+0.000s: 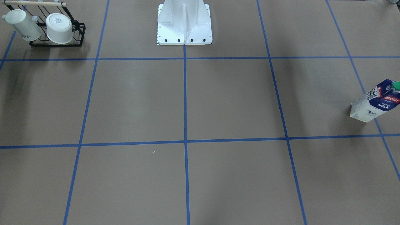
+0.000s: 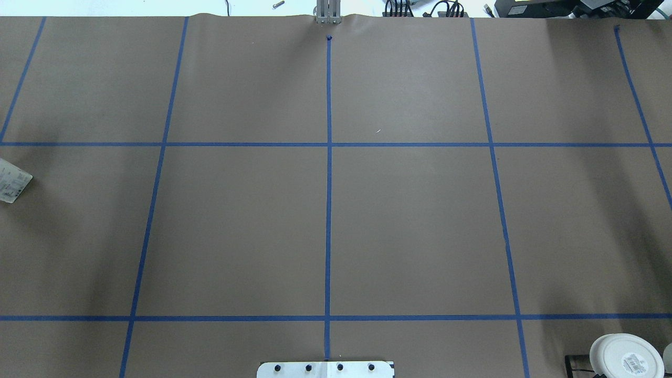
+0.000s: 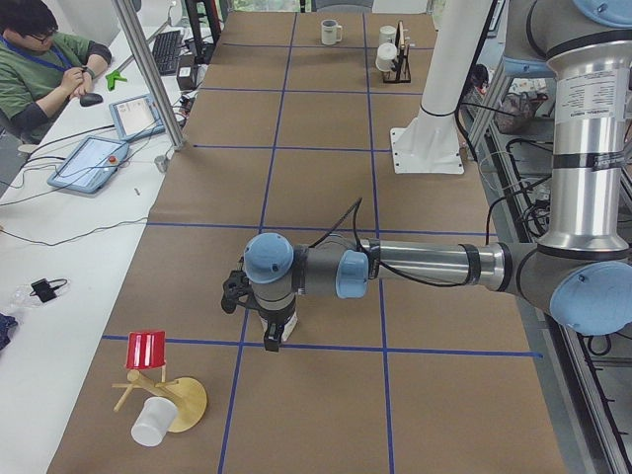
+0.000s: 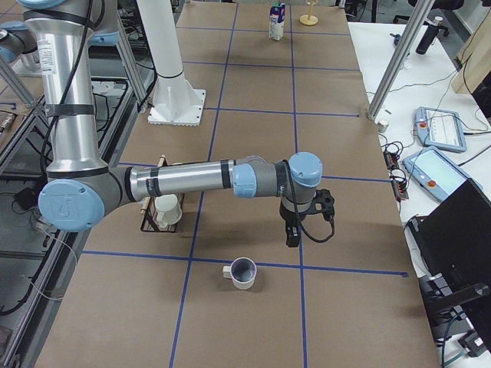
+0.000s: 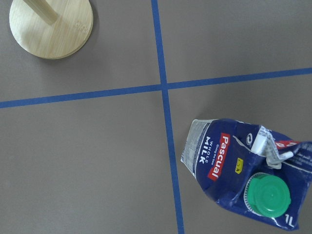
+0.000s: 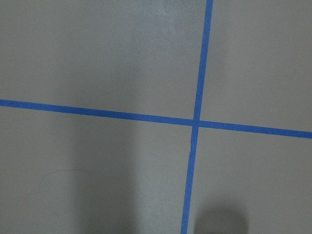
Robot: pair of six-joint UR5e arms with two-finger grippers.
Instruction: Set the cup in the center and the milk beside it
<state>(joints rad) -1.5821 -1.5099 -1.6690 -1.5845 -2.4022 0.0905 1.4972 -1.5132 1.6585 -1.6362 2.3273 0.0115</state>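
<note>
The milk (image 1: 376,100) stands upright at the table's end on my left side; it also shows from above in the left wrist view (image 5: 243,180), green cap up. My left gripper (image 3: 271,334) hangs just over it, and it is open. The cup (image 4: 243,272) stands upright at the other end of the table, far off in the exterior left view (image 3: 331,33). My right gripper (image 4: 292,236) hovers a little beyond and to the right of the cup; it is open. The center (image 2: 328,231) is bare brown surface crossed by blue tape.
A black wire rack (image 1: 79,36) holds a taller mug (image 1: 22,25) and a wide cup with a sticker (image 1: 59,28) on my right side. A wooden stand (image 3: 183,400) with a red cup (image 3: 148,349) and a white cup (image 3: 153,422) sits near the milk. The white robot base (image 1: 184,31) stands mid-table.
</note>
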